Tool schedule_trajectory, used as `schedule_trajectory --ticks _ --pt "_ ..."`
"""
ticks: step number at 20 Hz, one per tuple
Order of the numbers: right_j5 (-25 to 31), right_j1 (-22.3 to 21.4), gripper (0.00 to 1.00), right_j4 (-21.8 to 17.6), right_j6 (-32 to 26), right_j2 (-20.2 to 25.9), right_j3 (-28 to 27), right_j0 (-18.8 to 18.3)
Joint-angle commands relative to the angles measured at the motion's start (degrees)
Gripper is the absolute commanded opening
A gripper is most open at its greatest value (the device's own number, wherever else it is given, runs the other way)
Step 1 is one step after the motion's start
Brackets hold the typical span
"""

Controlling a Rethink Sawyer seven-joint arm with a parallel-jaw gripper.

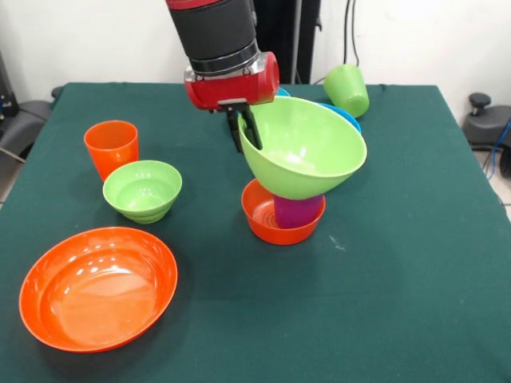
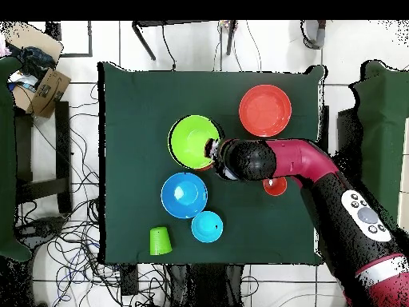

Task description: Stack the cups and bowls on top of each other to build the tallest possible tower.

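Observation:
My gripper (image 1: 245,132) is shut on the rim of a large lime green bowl (image 1: 307,148), with one finger inside and one outside. The bowl is tilted, and its base is right over a purple cup (image 1: 297,211). The cup stands upright in a small orange bowl (image 1: 267,219) at the table's middle. I cannot tell if the green bowl rests on the cup. In the overhead view the gripper (image 2: 214,149) is at the green bowl's (image 2: 192,141) edge, and that bowl hides the purple cup.
An orange cup (image 1: 110,148), a small green bowl (image 1: 142,189) and a large orange bowl (image 1: 97,287) are on the left. A green cup (image 1: 347,89) lies on its side at the back. A large blue bowl (image 2: 184,194) and a small light blue bowl (image 2: 207,226) sit near it.

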Motion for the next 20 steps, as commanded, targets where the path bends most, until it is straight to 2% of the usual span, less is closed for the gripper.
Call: schedule_trajectory --ticks 1,20 --pt "6.13 2.24 0.0 -4.72 -16.73 1.24 -3.9 1.07" --pt "7.79 2.47 0.0 -4.08 -15.93 1.92 -3.02 1.27"
